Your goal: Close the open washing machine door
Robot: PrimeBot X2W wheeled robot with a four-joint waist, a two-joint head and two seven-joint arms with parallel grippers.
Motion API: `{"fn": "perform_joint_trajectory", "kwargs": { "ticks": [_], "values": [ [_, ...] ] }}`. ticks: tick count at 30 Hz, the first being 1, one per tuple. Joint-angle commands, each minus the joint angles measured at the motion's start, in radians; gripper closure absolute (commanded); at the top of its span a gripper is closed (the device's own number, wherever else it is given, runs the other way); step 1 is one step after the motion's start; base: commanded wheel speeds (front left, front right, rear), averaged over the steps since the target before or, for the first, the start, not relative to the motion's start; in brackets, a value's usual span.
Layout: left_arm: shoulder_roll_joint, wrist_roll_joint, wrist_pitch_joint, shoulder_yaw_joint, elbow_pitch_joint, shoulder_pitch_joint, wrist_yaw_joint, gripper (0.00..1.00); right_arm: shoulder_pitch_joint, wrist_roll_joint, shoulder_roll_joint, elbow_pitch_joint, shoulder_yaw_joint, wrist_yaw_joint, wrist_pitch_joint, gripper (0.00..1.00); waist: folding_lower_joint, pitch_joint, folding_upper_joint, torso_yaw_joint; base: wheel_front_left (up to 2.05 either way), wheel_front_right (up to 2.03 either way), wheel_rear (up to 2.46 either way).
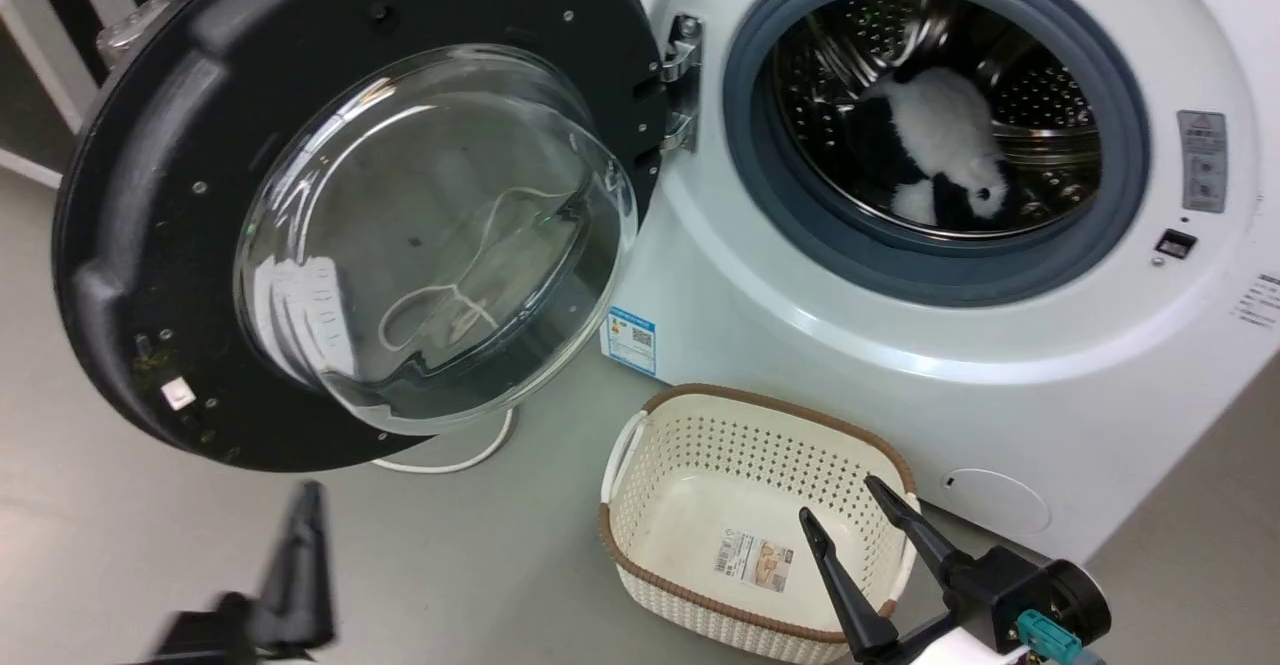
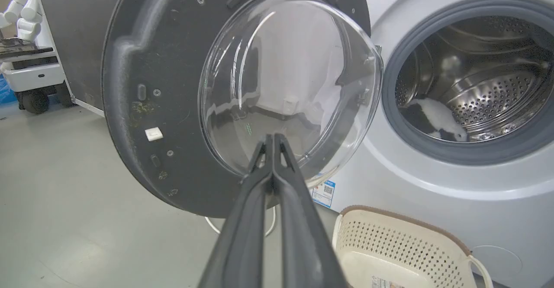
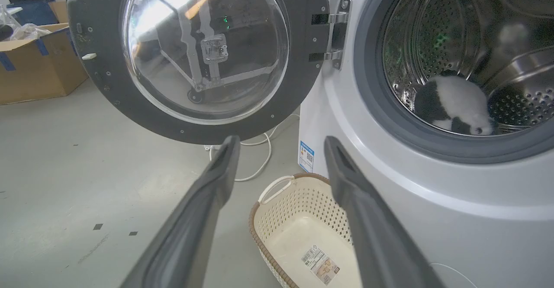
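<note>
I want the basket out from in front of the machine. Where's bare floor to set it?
Bare grey floor lies left of the basket, in front of the open washing machine door; more runs toward the cardboard box. Crowded: a white cable lies under the door, and the basket sits close against the washing machine.

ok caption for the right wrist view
Right arm's jaws open toward the open washing machine door, stuffed panda in the drum, laundry basket below

The washing machine door [image 1: 430, 235] hangs open on its hinge [image 1: 682, 85], left of the drum [image 1: 1040, 95] of the washing machine [image 1: 820, 345]. A soft toy [image 1: 945, 135] lies in the drum. A basket [image 1: 700, 455] sits on the floor [image 1: 450, 565] before the washing machine, below the drum.
</note>
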State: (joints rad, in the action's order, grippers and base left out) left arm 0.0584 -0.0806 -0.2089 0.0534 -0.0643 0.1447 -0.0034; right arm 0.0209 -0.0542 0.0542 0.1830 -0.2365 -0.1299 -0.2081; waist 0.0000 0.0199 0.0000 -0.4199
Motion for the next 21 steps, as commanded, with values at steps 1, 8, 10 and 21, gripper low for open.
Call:
{"fn": "perform_joint_trajectory", "kwargs": {
  "ticks": [1,8,10,21],
  "values": [
    [-0.001,-0.034,-0.012,0.021,-0.033,-0.005,-0.008,1.00,-0.004,-0.002,0.005,0.004,-0.005,-0.001,-0.013,0.00,0.0000,-0.006,0.0000,-0.011,0.00,0.00,0.00],
    [-0.007,-0.157,-0.027,0.132,-0.150,-0.082,-0.040,1.00,-0.006,0.007,0.015,0.000,0.009,-0.001,-0.028,0.00,0.0000,-0.039,0.0000,-0.040,0.00,0.00,0.00],
    [-0.007,-0.205,-0.031,0.167,-0.155,-0.121,-0.057,1.00,-0.010,0.010,0.014,-0.007,0.015,-0.001,-0.032,0.00,0.0000,-0.051,0.0000,-0.048,0.00,0.00,0.00],
    [0.216,-0.642,0.183,0.471,0.045,-0.508,-0.038,1.00,0.028,0.020,0.054,-0.018,-0.017,-0.001,-0.054,0.00,0.0000,-0.167,0.0000,-0.008,0.00,0.00,0.00]
  ]
}}
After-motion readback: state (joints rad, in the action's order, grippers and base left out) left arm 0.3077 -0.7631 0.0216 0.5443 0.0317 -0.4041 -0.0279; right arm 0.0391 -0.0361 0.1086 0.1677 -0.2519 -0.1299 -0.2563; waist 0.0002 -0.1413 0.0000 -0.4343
